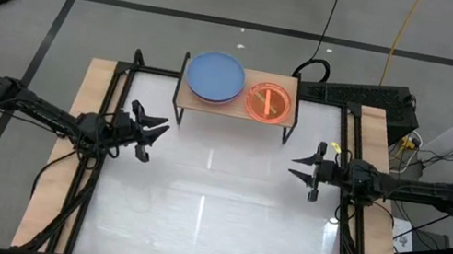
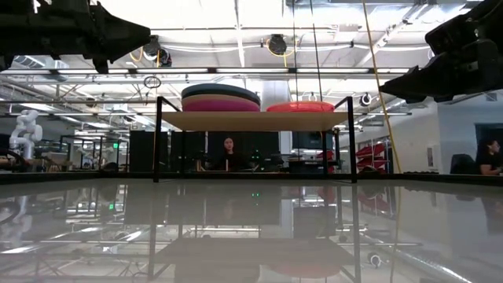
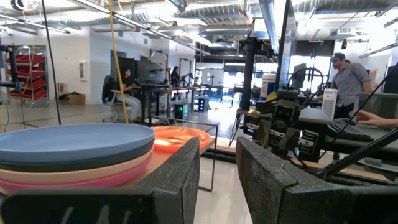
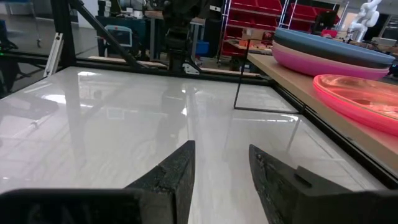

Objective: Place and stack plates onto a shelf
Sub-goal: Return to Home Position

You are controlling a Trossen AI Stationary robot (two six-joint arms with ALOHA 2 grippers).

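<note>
The shelf (image 1: 235,105) stands at the table's far edge on thin black legs. On its left half sits a stack of large plates (image 1: 215,77), blue on top, with dark grey, pale pink and magenta below (image 3: 74,152). On its right half sits a smaller orange-red plate. My left gripper (image 1: 153,133) hovers open over the table's left side, near of the shelf. My right gripper (image 1: 298,169) hovers open over the right side. Both are empty.
The white glossy table (image 1: 209,227) stretches bare between and near of the grippers. Black frame rails (image 1: 112,88) run along both sides. Cables and a power strip (image 1: 358,94) lie beyond the far edge. People sit and stand in the room behind (image 2: 228,151).
</note>
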